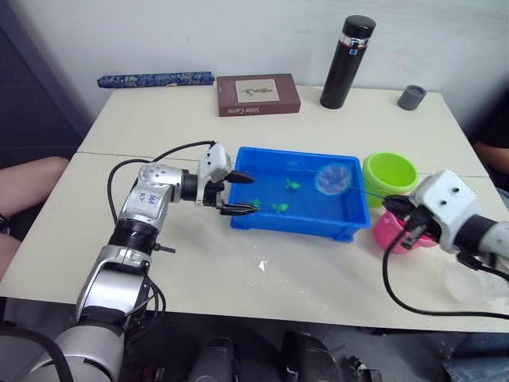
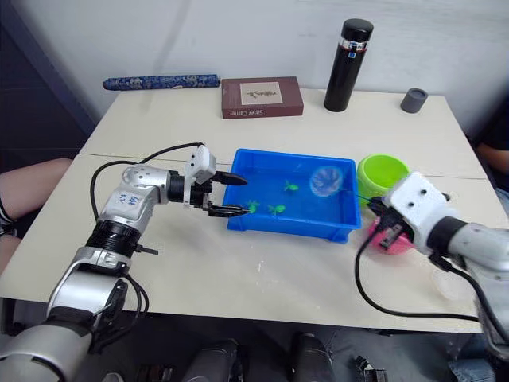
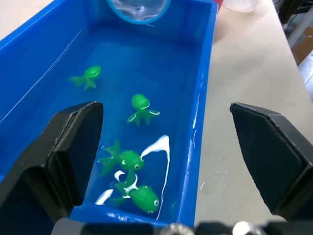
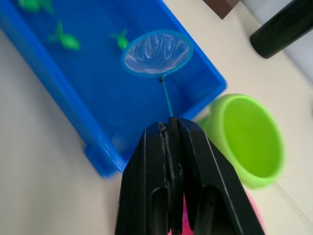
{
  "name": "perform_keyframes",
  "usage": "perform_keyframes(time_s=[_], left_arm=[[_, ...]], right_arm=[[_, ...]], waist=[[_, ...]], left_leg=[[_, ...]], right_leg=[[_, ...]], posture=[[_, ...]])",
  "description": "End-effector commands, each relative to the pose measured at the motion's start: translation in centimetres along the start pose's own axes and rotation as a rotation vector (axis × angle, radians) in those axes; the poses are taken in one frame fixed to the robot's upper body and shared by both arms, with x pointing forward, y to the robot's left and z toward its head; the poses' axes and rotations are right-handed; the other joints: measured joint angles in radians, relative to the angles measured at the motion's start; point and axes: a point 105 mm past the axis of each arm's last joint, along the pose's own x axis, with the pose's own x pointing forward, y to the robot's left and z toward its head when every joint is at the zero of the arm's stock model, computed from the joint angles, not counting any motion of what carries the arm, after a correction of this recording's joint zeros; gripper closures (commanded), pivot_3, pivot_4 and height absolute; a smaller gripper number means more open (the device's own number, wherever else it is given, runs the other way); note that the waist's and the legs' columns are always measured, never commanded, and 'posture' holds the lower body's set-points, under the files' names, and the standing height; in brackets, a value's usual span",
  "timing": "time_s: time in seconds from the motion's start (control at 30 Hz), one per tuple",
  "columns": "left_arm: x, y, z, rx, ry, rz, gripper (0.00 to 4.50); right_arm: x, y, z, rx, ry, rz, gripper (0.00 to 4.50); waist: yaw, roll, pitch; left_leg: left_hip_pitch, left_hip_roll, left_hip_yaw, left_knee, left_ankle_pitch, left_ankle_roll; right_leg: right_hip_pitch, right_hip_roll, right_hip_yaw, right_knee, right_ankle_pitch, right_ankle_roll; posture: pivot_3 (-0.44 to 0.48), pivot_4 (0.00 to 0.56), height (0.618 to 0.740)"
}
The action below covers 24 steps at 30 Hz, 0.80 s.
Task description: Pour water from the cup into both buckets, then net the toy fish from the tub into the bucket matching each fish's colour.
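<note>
We see the net at the centre of the head views, its blue-rimmed hoop held over the right-hand end of the blue tub, with its thin wire handle running back to the right gripper, whose two black fingers are pressed together on the end of that wire; the hoop thus lies well ahead of the fingertips, not between them. Four green toy fish lie in the tub's water toward its left end, two of them close against the near wall in the left wrist view, and none is inside the hoop. The left gripper sits at the left end of the tub in the middle of the head views, its jaws spread wide and holding nothing, one finger over the tub's rim and the other just outside the near wall, so the tub's corner lies between them. Right of the tub stands the lime green bucket, and just below it the pink bucket, partly hidden by the right arm. At the lower right edge of the left eye view a clear cup rests on the table. Along the table's far side, at the top of the frame, we see a brown box, a tall black flask, a small grey cup and a long blue patterned roll.
</note>
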Motion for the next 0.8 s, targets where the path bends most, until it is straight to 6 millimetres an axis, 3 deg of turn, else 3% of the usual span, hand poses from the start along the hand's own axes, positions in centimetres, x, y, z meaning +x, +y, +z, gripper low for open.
perform_keyframes(time_s=[0.03,0.27,0.4,0.6,0.8], left_arm=[[-1.5,-0.2,1.6,0.037,-0.036,0.054,0.03],[-2.7,-0.7,1.4,0.017,-0.030,0.111,0.03],[-2.7,-1.0,1.0,0.017,-0.015,0.118,0.03],[-2.9,-0.9,1.3,0.015,-0.023,0.133,0.03],[-3.1,-1.0,1.1,0.009,-0.022,0.141,0.03]], right_arm=[[1.2,0.5,-0.2,0.240,-0.009,0.064,4.50],[2.0,0.5,0.8,0.154,-0.030,0.130,4.50],[3.2,1.1,-0.1,-0.078,0.030,0.161,4.50],[4.0,0.3,-1.1,-0.284,0.077,0.141,4.50],[4.9,2.3,-1.7,-0.269,0.044,0.217,4.50]], waist=[[-0.004,0.000,0.000],[-0.002,0.001,0.000],[-0.003,0.001,0.000],[-0.002,0.001,0.000],[-0.003,0.001,0.000]], left_leg=[[0.000,0.000,0.000,0.000,0.000,0.000],[-0.001,-0.001,0.000,0.000,0.000,0.000],[0.000,0.000,0.001,0.000,0.000,0.000],[0.000,0.000,0.001,0.000,0.000,0.000],[0.000,0.000,0.001,0.000,0.000,0.000]], right_leg=[[0.000,0.000,0.000,0.000,0.000,0.000],[-0.001,0.000,0.000,0.000,0.000,0.000],[0.000,0.000,-0.001,0.000,0.000,0.000],[-0.001,0.000,-0.003,0.000,0.000,0.000],[-0.001,0.000,-0.004,0.000,0.000,0.000]], posture=[[0.000,0.150,0.740],[0.000,0.150,0.740],[0.000,0.150,0.740],[0.000,0.150,0.740],[0.000,0.150,0.740]])
